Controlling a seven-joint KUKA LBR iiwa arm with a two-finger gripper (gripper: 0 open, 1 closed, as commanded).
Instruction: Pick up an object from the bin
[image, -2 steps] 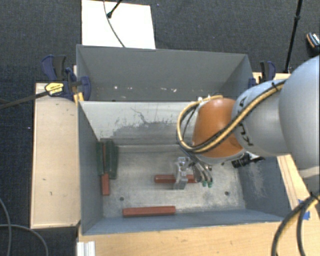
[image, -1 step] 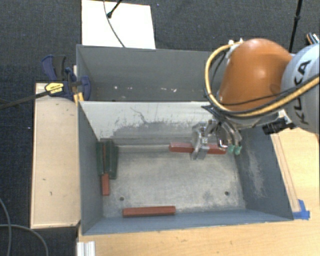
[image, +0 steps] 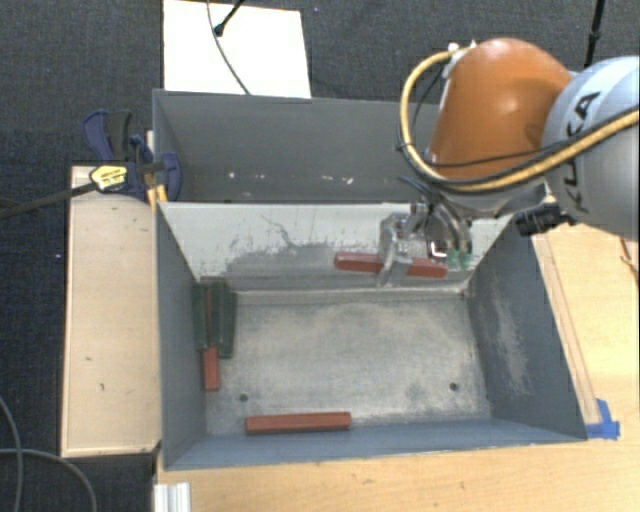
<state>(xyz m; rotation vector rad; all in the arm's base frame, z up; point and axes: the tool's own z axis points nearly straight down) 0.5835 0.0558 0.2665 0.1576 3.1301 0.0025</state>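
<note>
My gripper (image: 392, 268) hangs below the orange wrist cover, over the back right part of the bin. Its metal fingers are shut on a long, thin red-brown stick (image: 356, 264). The stick lies level, poking out left and right of the fingers, and shows in front of the bin's back wall, off the floor. Part of its middle is hidden by the fingers.
A dark green block (image: 215, 318) lies along the left wall with a short red block (image: 211, 369) just in front of it. Another long red-brown stick (image: 298, 423) lies along the front wall. The arm comes in over the right rim.
</note>
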